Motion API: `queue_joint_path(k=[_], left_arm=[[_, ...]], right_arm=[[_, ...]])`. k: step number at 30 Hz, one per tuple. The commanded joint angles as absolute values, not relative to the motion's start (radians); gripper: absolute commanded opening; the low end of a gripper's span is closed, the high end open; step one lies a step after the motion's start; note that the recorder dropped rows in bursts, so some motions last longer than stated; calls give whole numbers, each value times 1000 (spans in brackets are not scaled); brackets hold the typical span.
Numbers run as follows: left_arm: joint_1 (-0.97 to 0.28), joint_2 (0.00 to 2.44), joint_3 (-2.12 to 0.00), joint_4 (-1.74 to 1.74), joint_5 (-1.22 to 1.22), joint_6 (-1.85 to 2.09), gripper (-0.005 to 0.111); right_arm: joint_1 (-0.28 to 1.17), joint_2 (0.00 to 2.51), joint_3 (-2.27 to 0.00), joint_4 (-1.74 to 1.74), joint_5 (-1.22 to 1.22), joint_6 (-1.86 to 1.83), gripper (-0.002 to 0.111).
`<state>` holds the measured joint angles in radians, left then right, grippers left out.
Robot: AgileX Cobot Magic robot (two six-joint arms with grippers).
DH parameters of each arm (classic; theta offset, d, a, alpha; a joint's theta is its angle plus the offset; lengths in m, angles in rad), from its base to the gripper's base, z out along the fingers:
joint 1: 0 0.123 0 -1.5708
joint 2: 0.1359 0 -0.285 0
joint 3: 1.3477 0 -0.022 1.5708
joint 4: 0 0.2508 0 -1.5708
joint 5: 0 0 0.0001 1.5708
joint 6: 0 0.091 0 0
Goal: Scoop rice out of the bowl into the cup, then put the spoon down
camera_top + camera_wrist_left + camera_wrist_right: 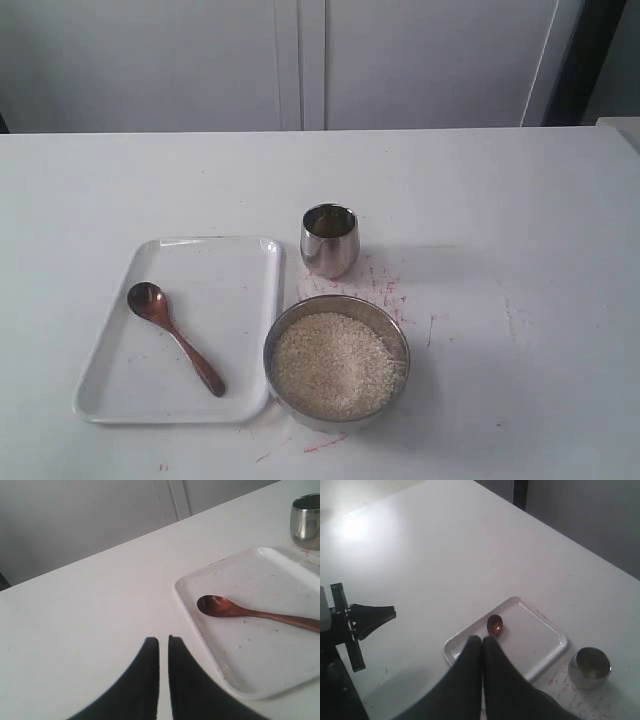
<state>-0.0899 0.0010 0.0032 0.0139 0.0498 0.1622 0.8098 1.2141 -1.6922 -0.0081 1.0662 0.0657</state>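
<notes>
The reddish-brown spoon (pixel 175 338) lies loose on a white tray (pixel 230 270), round end toward the far left. To the tray's right the wide steel bowl (pixel 340 299) stands full of rice (pixel 335 365). Just behind the bowl is the small shiny cup (pixel 330 245). Neither gripper shows in the exterior view. My left gripper (pixel 163 639) hangs over bare table beside the tray, shut with only a thin slit and nothing in it; the spoon (pixel 250 612) and cup (pixel 306 522) lie beyond. My right gripper (pixel 482 638) is shut and empty, high up and well short of the spoon (pixel 494 625).
Everything stands on a white table (pixel 500 200) with red marks around the bowl and cup. A grey wall runs behind the far edge. A dark part of the other arm (pixel 357 622) shows in the right wrist view.
</notes>
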Motion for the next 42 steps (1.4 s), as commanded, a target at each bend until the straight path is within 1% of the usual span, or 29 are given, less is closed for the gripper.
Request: queue_joint_path(k=[1, 10, 21, 42], left_arm=[[-93, 0, 0, 9, 46, 164, 14], [-93, 0, 0, 9, 46, 164, 14], [-93, 0, 0, 9, 46, 164, 14], [-93, 0, 0, 9, 46, 164, 14]], right_arm=[[806, 1074, -1620, -19, 1058, 45, 0], [806, 707, -1399, -19, 1029, 47, 0], [806, 498, -1211, -19, 998, 47, 0], [806, 104, -840, 5, 851, 47, 0]])
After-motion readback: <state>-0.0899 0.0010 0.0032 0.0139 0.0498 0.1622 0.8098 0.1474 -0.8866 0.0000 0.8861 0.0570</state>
